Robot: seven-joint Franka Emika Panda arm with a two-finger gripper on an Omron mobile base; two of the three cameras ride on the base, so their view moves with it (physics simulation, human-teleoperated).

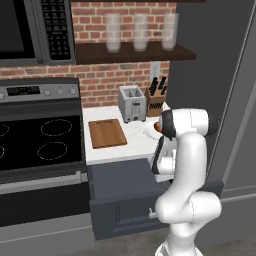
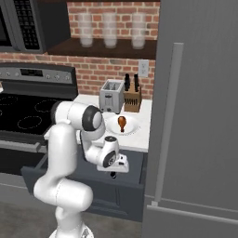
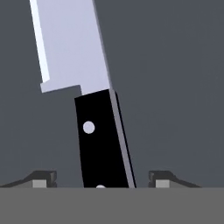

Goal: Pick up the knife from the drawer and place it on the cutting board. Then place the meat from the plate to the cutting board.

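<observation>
Black-handled and silver-bladed, the knife (image 3: 94, 109) lies on the dark grey floor of the open drawer (image 3: 175, 87), directly beneath my gripper (image 3: 100, 179). My two fingertips (image 3: 43, 177) stand apart on either side of the handle, with drawer floor showing between each tip and the handle; the jaws are spread and hold nothing. From the right base camera, my hand hangs low over the drawer (image 2: 132, 174), which is pulled out below the white counter (image 2: 142, 135). On that counter the meat (image 2: 122, 123) rests on the plate (image 2: 132, 126), near the toaster (image 2: 111, 96) and knife block (image 2: 133, 98). Seen from the left base camera, the cutting board (image 1: 107, 133) lies bare beside the stove (image 1: 40, 140).
</observation>
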